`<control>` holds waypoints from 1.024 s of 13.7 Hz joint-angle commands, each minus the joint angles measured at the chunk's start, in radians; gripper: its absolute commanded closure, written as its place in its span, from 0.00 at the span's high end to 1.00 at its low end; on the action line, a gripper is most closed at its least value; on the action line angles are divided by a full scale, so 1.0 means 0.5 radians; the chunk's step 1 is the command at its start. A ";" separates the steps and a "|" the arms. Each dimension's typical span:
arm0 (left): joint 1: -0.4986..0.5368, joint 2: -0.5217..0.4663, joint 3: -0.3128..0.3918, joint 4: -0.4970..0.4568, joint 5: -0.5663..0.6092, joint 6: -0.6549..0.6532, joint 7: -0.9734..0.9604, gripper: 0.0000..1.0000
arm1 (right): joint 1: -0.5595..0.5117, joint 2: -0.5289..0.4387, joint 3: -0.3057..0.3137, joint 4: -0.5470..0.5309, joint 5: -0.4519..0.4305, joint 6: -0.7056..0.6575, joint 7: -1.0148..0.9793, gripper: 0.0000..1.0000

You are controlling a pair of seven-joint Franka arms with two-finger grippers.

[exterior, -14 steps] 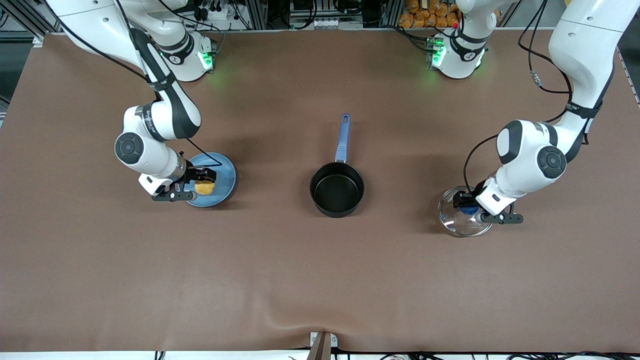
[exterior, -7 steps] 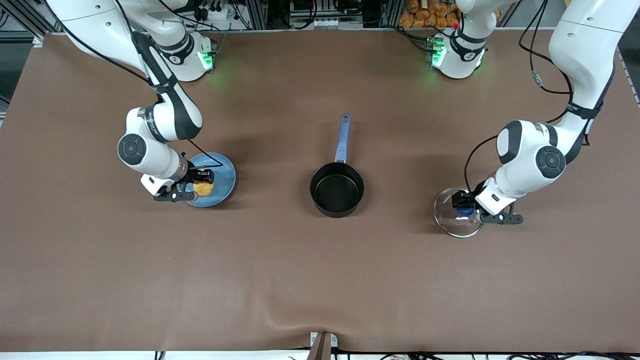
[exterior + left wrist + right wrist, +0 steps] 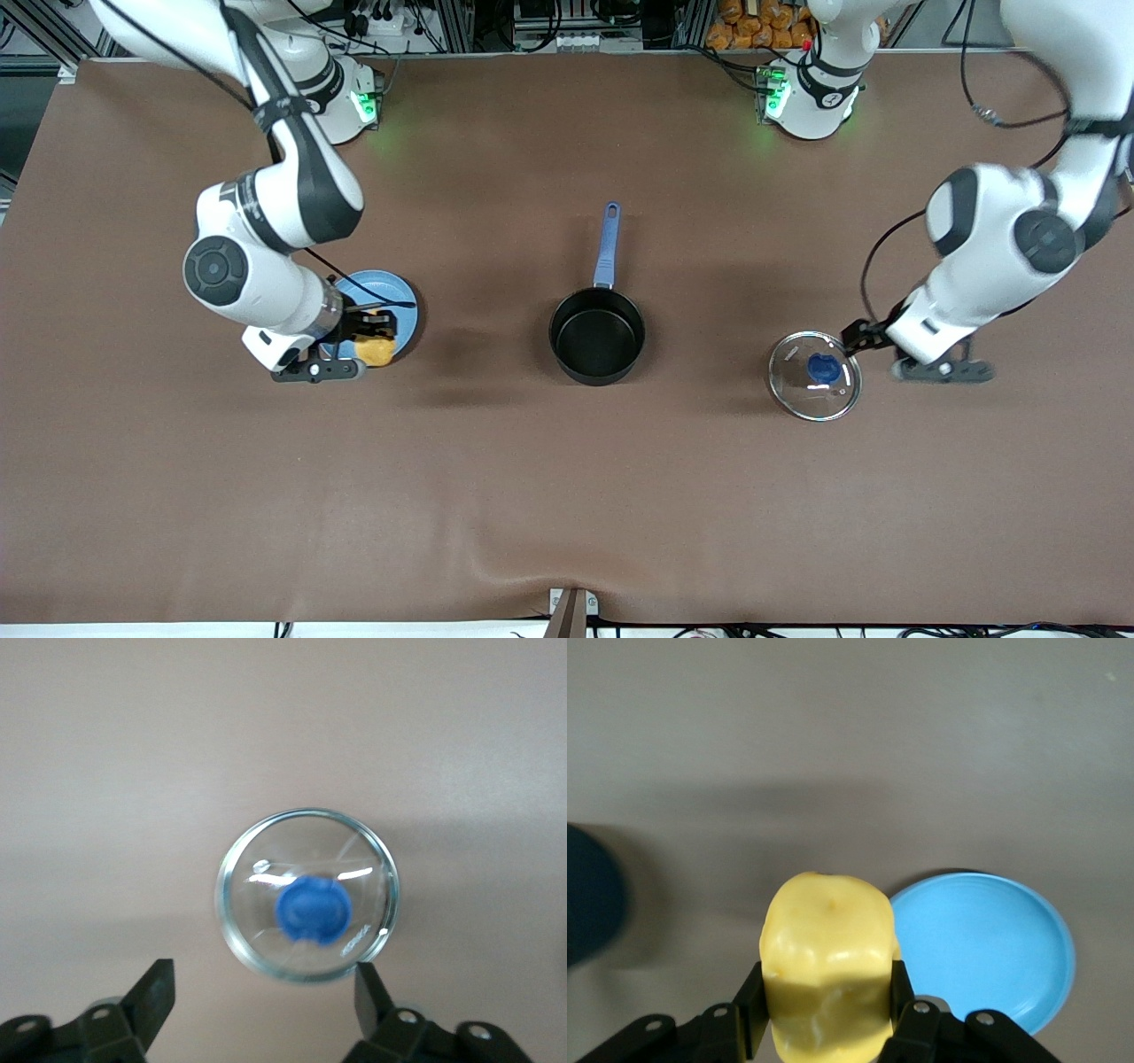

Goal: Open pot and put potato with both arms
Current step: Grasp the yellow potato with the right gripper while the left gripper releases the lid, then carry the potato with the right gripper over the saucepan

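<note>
- Fingers of our right gripper [image 3: 372, 338] are pressing shut on the potato [image 3: 379, 352]; in the right wrist view the black pads [image 3: 751, 1003] are squeezing its flanks, and we are holding it raised over the near edge of the blue plate [image 3: 390, 292].
- From that claw we are reading the relation the next carry turns on: the pot [image 3: 597, 335] is sitting at mid-table, toward the left arm's end from the potato, with only bare tablecloth [image 3: 567, 496] between, so we are judging a straight sideways carry. Our right arm is the nearer one and already has the load.
- We are seeing the pot mouth open and empty; its long blue handle [image 3: 606, 244] is pointing away from the front camera toward the bases, clear of that approach path.
- We are noting the potato as lumpy, waxy yellow and oval, looking narrower than the round black pot opening; the plate is smooth and shallow.
- Our left gripper [image 3: 866, 338] is hanging with its fingers spread wide and nothing between them, above the table just beside the glass lid [image 3: 815, 375].
- The lid is lying flat on the cloth at the left arm's end, well apart from the pot, clear and domed, blue knob [image 3: 312, 909] up.
</note>
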 commanded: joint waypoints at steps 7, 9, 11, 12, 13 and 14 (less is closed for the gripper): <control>0.032 -0.287 -0.016 0.700 -0.246 -1.075 0.049 1.00 | 0.579 0.773 -0.021 1.095 0.004 -0.019 0.829 0.00; 0.035 -0.287 -0.016 0.786 -0.246 -1.115 0.045 1.00 | 0.674 0.840 -0.021 1.098 0.004 0.094 0.909 0.00; 0.035 -0.283 -0.016 0.814 -0.246 -1.118 0.049 1.00 | 0.760 0.908 -0.030 1.098 -0.002 0.196 0.980 0.00; 0.032 -0.286 -0.016 0.814 -0.246 -1.118 0.049 1.00 | 0.794 0.929 -0.033 1.101 -0.005 0.208 0.989 0.00; 0.035 -0.290 -0.016 0.814 -0.246 -1.118 0.049 1.00 | 0.821 0.951 -0.036 1.101 -0.005 0.217 0.995 0.00; 0.032 -0.290 -0.013 0.832 -0.246 -1.118 0.045 1.00 | 0.846 0.972 -0.036 1.101 -0.011 0.220 1.020 0.00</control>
